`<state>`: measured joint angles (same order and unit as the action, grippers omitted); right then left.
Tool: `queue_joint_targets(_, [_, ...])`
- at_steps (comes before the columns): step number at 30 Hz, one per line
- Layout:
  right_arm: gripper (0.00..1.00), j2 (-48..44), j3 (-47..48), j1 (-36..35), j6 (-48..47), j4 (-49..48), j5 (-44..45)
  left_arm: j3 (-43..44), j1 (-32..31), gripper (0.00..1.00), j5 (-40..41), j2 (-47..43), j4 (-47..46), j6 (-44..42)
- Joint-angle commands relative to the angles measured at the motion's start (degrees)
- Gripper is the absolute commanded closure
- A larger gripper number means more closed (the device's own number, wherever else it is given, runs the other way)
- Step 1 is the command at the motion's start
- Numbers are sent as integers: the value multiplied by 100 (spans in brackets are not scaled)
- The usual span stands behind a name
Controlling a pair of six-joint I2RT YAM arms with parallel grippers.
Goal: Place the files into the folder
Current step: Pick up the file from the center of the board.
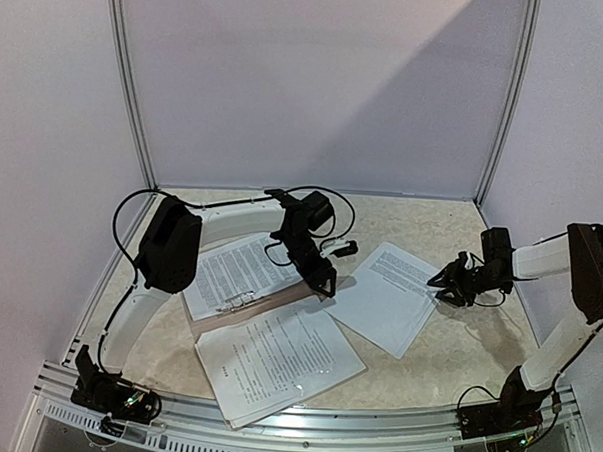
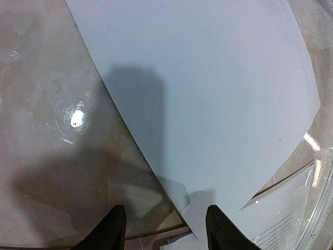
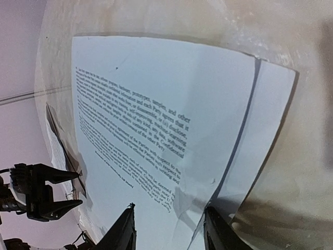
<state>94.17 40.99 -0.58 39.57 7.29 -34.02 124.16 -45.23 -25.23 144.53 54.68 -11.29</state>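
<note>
We see a pale marbled table [image 1: 425, 367] with the files spread over it in three lots. The front stack [image 1: 276, 357] lies nearest the arm bases. The left stack [image 1: 234, 271] rests on the brown folder [image 1: 266, 306], which lies open and flat and shows as a tan strip between those two stacks. The right stack [image 1: 389, 295] lies just beside the folder, its printed top sheet slightly offset from the sheet beneath it.

The left gripper [image 1: 326, 280] hangs low at the folder's far right corner. In its wrist view its fingers are parted about halfway, with a white sheet's corner between them but nothing clamped. The right gripper [image 1: 444, 282] hovers at the right stack's outer edge, its fingers likewise half apart and holding nothing.
</note>
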Motion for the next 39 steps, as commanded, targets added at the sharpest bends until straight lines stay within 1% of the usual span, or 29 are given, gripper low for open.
queue_joint_targets(1, [56, 208, 73, 13, -44, -126, -98, -85, -91, 46, 78, 479, 129, 46])
queue_joint_targets(7, [55, 348, -146, 13, 208, -667, -392, -70, -82, 46, 76, 537, 54, 103])
queue_joint_targets(13, [56, 272, -451, 5, 549, -1562, -667, 23, -131, 47, 115, 641, 57, 45])
queue_joint_targets(19, [57, 303, -614, 6, 1093, -2616, -1042, 241, -144, 47, 97, 783, 49, -6])
queue_joint_targets(26, [57, 485, -522, 11, 1175, -2696, -1095, 375, -194, 48, 13, 940, 105, 50])
queue_joint_targets(32, [56, 919, -241, -162, 1160, -2657, -1116, 381, -196, 48, 35, 954, 140, 34])
queue_joint_targets(33, [57, 983, -204, -202, 1159, -2652, -1128, 383, -196, 48, 36, 954, 140, 36])
queue_joint_targets(35, [65, 1064, -112, -267, 1154, -2632, -1133, 381, -196, 48, 21, 955, 154, 38])
queue_joint_targets(37, [79, 1070, -48, -291, 1130, -2541, -1117, 392, -196, 47, -22, 950, 196, 38])
queue_joint_targets(39, [91, 957, 62, -295, 975, -2186, -1024, 450, -190, 47, -183, 895, 368, 8])
